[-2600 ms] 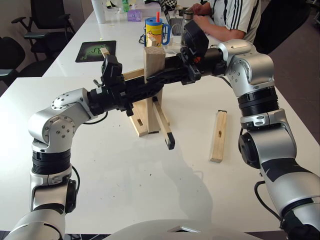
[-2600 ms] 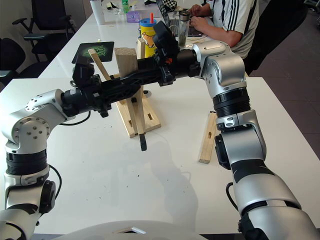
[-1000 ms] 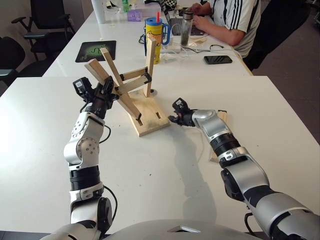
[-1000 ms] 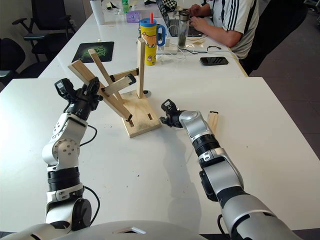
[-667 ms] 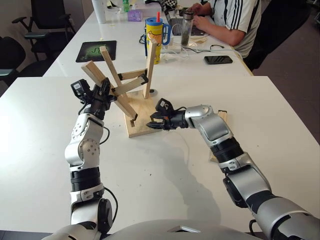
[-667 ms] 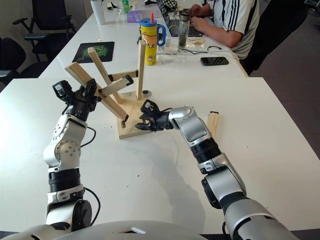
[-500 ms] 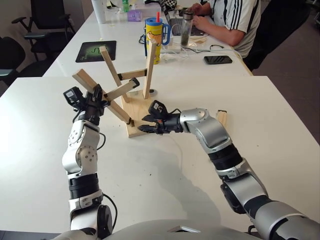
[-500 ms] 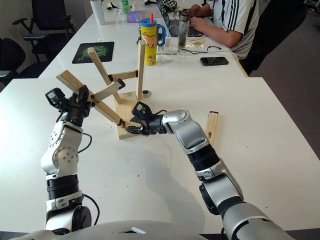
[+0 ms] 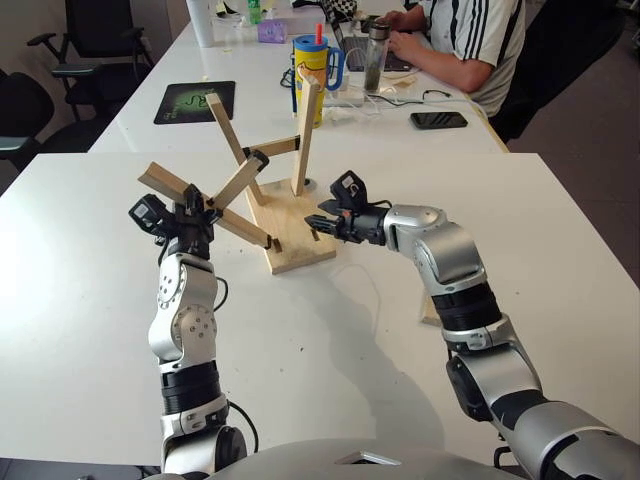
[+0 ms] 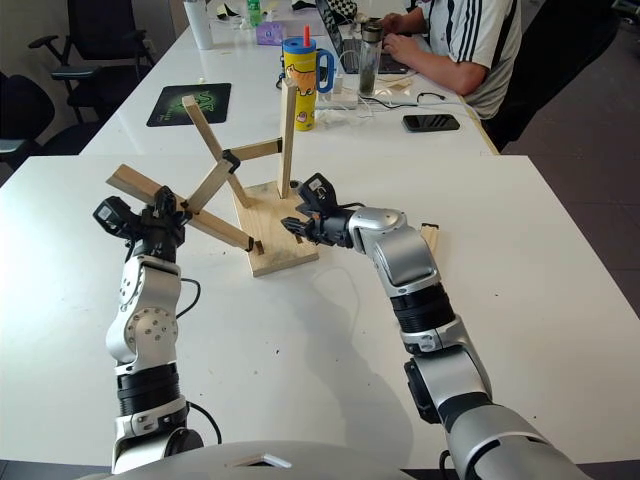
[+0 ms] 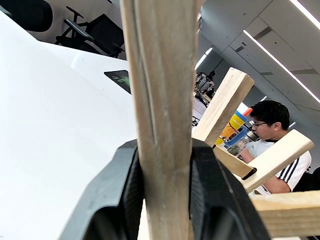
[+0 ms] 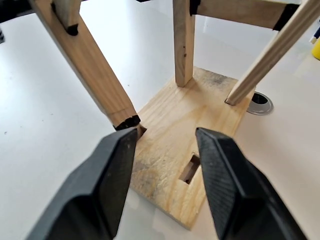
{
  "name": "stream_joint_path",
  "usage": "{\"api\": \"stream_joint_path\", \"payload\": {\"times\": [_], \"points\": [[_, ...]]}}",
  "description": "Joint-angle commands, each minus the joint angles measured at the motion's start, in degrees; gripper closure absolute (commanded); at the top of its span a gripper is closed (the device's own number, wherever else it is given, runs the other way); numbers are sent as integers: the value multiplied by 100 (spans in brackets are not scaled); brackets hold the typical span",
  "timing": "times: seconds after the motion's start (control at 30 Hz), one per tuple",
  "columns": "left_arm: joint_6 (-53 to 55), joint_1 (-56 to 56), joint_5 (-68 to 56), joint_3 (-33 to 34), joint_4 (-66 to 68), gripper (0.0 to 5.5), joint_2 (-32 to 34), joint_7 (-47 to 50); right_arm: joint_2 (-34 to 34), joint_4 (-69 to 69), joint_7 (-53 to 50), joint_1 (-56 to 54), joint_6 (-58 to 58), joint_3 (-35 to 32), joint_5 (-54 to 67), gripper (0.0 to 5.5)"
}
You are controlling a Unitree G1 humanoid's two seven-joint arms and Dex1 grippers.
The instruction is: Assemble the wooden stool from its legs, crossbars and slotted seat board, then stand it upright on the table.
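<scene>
The left gripper (image 9: 187,214) is clamped on a pale, square-section wooden leg (image 9: 160,182), its black fingers (image 11: 125,200) pressing the grainy wood from both sides. The leg slants down from the robot's left, and its black-capped foot meets the near left edge of the slotted seat board (image 9: 297,247). The right gripper (image 9: 322,224) hovers just above the board's right part. Its broad, smooth black fingers (image 12: 112,185) are partly open with nothing between them. The seat board is a flat rectangle of light, rough-grained wood lying on the white table (image 9: 330,360). A rectangular slot (image 12: 189,169) is cut through it near the gripper. A second leg (image 9: 232,142) leans toward the robot's left with its foot on the board. A third leg (image 9: 304,140) stands nearly upright at the board's far edge, beside a round metal grommet (image 12: 260,102) in the table. A short crossbar (image 9: 275,147) with black ends joins these two legs high up. Another crossbar (image 9: 235,182) sticks up from the held leg, its far end free. A fourth leg (image 10: 431,236) lies loose on the table to the robot's right, mostly hidden by the right arm and apart from the board.
</scene>
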Motion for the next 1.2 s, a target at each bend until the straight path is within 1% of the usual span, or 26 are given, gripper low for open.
{"api": "stream_joint_path", "payload": {"times": [0.03,0.23,0.37,0.53,0.7,0.9,1.07,1.2], "points": [[35,0,-223,-167,-309,448,-511,229,-91,103,-133,64,-39,-17,19,335],[-12,37,-315,-480,-148,448,-598,260,-131,181,-233,81,-78,-27,46,335],[-146,184,-171,-610,223,448,-606,272,-139,215,-278,56,-98,-52,59,335],[-210,493,170,-735,435,448,-534,555,-177,310,-291,-23,-163,-63,61,335],[-186,823,453,-833,208,448,-243,806,-204,313,-303,-42,-170,-83,64,335],[-226,1291,914,-836,39,448,180,816,-227,285,-338,-36,-159,-118,72,335],[-483,1518,1342,-722,349,447,524,565,-225,297,-373,-52,-161,-138,75,335],[-921,1597,1815,-685,806,446,979,164,-219,304,-378,-52,-168,-142,77,335]]}}
